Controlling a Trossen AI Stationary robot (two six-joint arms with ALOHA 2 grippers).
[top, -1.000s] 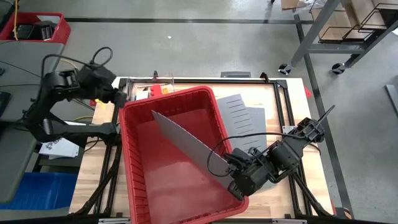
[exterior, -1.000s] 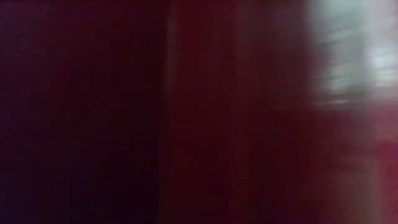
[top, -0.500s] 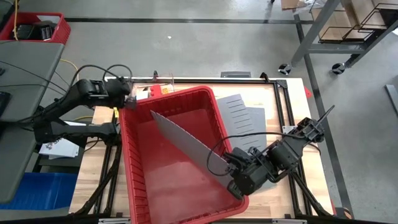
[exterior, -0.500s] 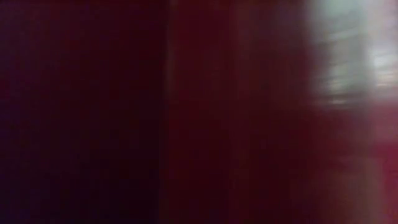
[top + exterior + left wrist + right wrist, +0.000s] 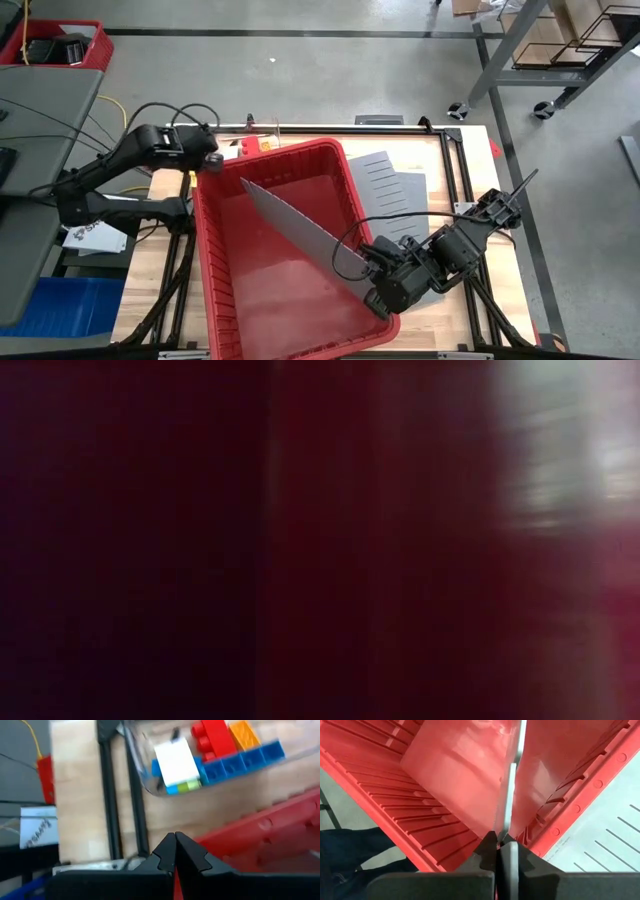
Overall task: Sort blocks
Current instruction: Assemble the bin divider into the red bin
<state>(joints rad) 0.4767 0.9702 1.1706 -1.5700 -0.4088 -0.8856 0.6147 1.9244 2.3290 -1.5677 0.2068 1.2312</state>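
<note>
Right gripper clamped on grey divider sheet slanting across red bin, at bin's right wall. Left gripper closed, empty, above bin's far left corner. Blocks in clear tray at bench's far edge, beside bin.

high: bright, even light, soft shadows | low: dark red blur, pale glare at right | left wrist: motion-blurred | right wrist: sheen on red bin
</note>
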